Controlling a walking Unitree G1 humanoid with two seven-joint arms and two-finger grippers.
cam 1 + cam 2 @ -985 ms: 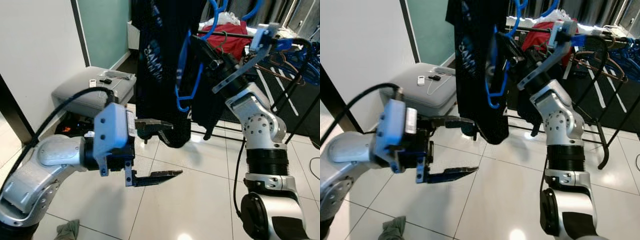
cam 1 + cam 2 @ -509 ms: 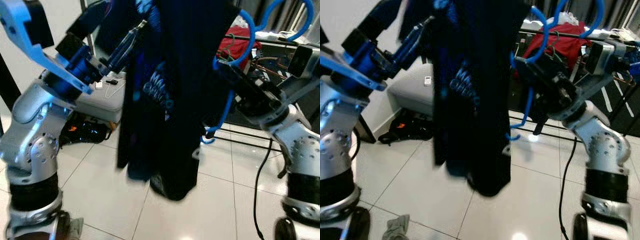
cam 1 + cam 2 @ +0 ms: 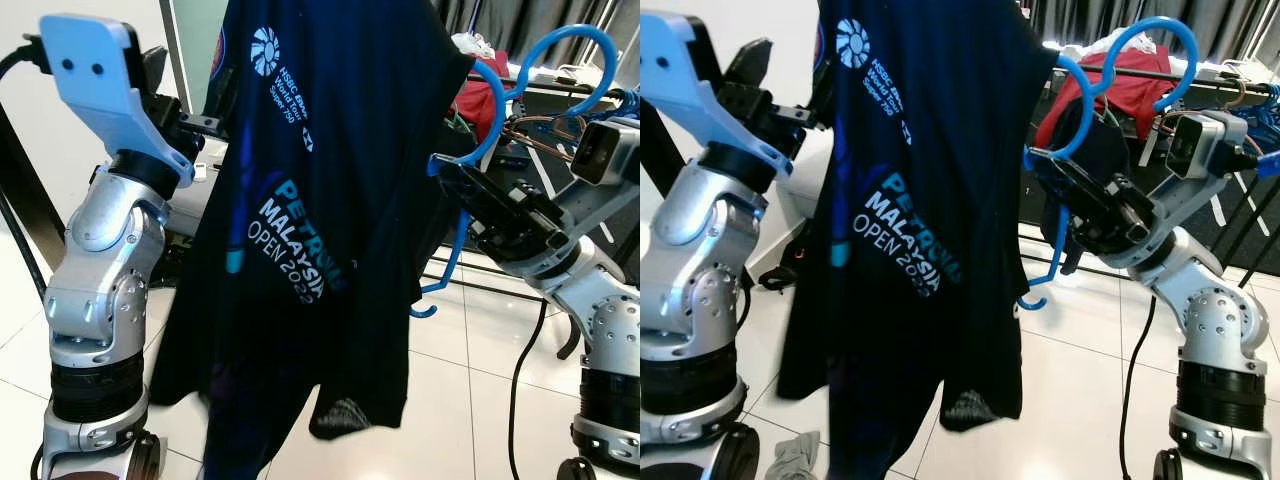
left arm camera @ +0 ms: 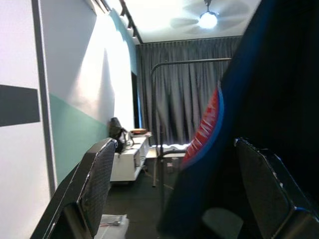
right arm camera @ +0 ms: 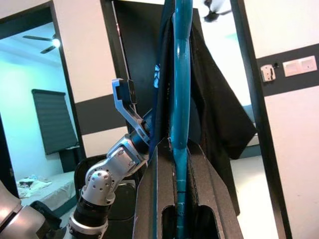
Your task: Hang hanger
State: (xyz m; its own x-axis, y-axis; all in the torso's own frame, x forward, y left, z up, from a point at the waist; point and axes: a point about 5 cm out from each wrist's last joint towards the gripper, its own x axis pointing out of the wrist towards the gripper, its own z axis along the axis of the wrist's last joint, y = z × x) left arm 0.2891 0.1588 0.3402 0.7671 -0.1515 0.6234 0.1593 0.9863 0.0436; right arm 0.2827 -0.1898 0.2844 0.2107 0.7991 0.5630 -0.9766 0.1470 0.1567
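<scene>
A dark navy T-shirt (image 3: 310, 230) with white and blue print hangs on a blue hanger (image 3: 455, 255), whose hook (image 3: 1145, 40) curls up to the right. My right gripper (image 3: 450, 180) is shut on the blue hanger (image 5: 179, 99) beside the shirt's right shoulder; in the right wrist view the fingers (image 5: 209, 189) clamp its bar. My left gripper (image 3: 192, 95) is raised at the shirt's left sleeve and stands open. In the left wrist view the sleeve's red and blue trim (image 4: 207, 129) runs between its fingers (image 4: 97, 184).
A black clothes rack (image 3: 1170, 75) with a red garment (image 3: 1130, 95) and more hangers stands behind on the right. A grey padded stool sits low behind my left arm by the white wall. A rag (image 3: 795, 455) lies on the tiled floor.
My left arm has swung up from low in front to the shirt's left sleeve. The shirt has turned and now hangs spread, print facing me. The right gripper has kept hold of the hanger.
</scene>
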